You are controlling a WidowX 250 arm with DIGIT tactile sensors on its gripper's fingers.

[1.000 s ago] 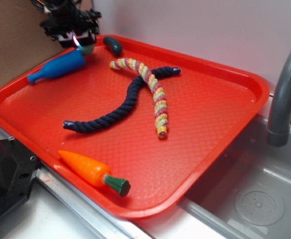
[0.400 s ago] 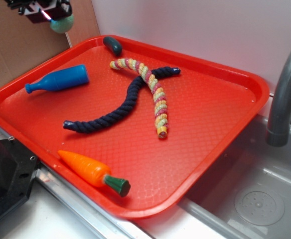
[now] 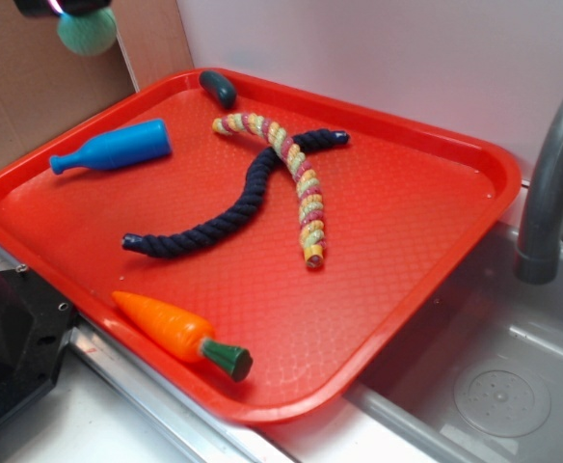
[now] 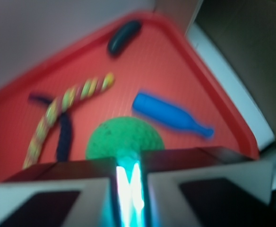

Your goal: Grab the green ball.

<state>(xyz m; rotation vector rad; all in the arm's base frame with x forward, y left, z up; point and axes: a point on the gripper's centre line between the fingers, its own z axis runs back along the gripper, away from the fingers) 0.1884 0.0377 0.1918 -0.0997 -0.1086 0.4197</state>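
Item: small round pale green knitted ball [image 3: 87, 31], clamped in your gripper [image 4: 128, 161], aloft at ten o'clock beyond the red plastic tray [image 3: 474, 154] rim; grab looks complete. Below, blue bottle-shaped toy [image 3: 111, 149] lies near that rim. Cardboard panel [image 3: 21, 96] behind limits room; inward is open.

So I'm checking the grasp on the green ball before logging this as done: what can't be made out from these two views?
- Exterior view: the gripper is cut off by the top edge, so its fingers on the green ball can't be seen.
- Wrist view: the ball's lower part is hidden behind the gripper body, so the contact points are out of sight.
- Wrist view: motion blur smears the blue bottle toy and the ropes.
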